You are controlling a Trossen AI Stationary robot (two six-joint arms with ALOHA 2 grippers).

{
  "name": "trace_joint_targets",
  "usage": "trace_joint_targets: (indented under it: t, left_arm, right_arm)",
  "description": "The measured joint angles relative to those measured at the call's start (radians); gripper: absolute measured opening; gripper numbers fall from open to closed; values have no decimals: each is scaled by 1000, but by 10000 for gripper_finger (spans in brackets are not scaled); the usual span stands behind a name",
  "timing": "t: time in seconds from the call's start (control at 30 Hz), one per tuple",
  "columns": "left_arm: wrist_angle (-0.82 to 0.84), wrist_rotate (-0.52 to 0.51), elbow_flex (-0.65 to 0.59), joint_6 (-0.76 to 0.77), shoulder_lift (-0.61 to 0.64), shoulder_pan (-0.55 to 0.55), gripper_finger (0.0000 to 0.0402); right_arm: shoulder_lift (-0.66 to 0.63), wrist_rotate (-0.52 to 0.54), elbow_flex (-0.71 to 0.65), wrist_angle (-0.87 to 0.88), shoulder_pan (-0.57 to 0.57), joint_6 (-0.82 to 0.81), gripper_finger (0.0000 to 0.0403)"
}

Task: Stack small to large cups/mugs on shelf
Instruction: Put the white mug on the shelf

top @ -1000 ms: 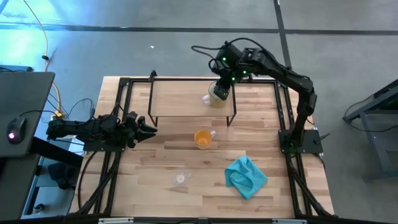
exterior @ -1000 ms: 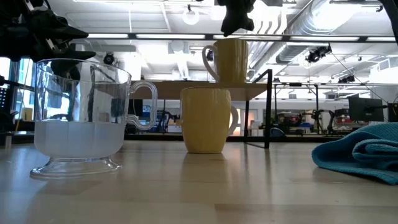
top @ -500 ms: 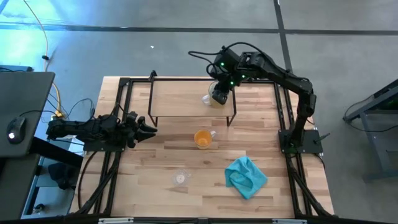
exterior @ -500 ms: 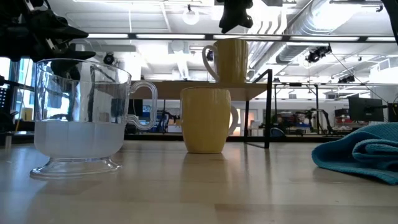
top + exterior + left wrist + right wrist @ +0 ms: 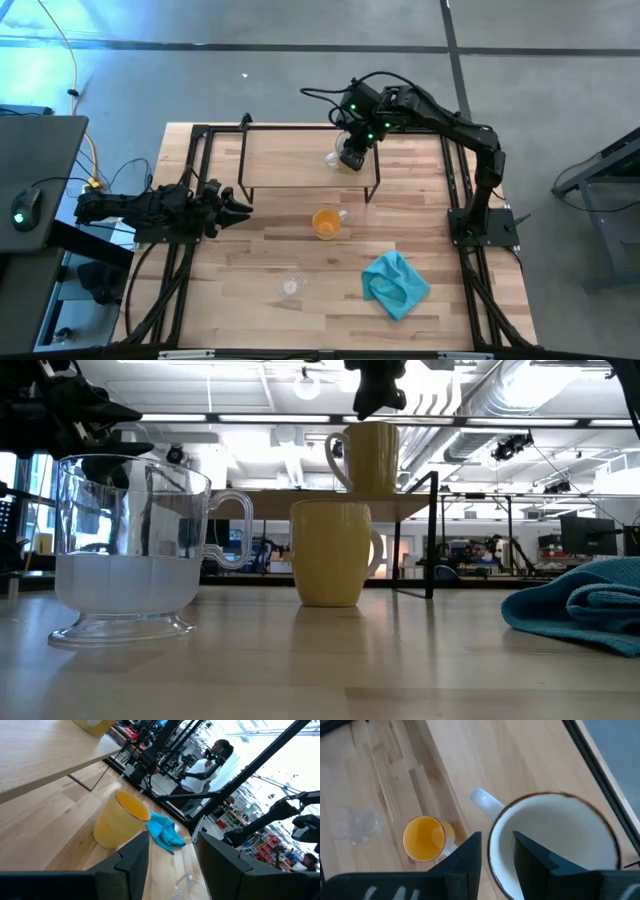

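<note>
A bright workshop with ceiling pipes and strip lights lies behind the pale wooden counter (image 5: pixel 300 250) where we find two dark arms at work. Toward the counter's far edge stands the low light-wood shelf on thin black wire legs (image 5: pixel 290 160), and on its right end sits the large yellow mug with a handle (image 5: pixel 555 845), upright, its handle turned toward the shelf's middle. Right over it hangs the right gripper (image 5: pixel 496 855); its jaws are spread, one finger outside the rim and one over the open mouth, nothing pinched between them. We judge the biggest mug was set here first so that the smaller ones can nest inside it.

The mid-size orange mug with a handle (image 5: pixel 326 223) waits on the counter just in front of the shelf, near the counter's middle. The small clear glass cup with a handle (image 5: pixel 290 286) stands closer to the near edge, well apart from both mugs. A crumpled teal-blue cloth (image 5: pixel 396 283) lies toward the near right corner, clear of the cups.

The left gripper (image 5: pixel 170 855) hovers well above the counter near its left edge, jaws spread and empty, pointing toward the orange mug, which we take to be the next piece to go.
</note>
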State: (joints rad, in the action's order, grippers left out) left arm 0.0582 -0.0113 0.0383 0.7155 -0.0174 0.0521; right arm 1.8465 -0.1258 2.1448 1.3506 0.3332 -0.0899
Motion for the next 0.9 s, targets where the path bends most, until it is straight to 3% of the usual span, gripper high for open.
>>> trace_joint_targets:
  t: [0.9]
  left_arm:
    - [0,-5,0,-3,0,0,154]
  right_arm:
    - [51,-3,0,43,0,49,99]
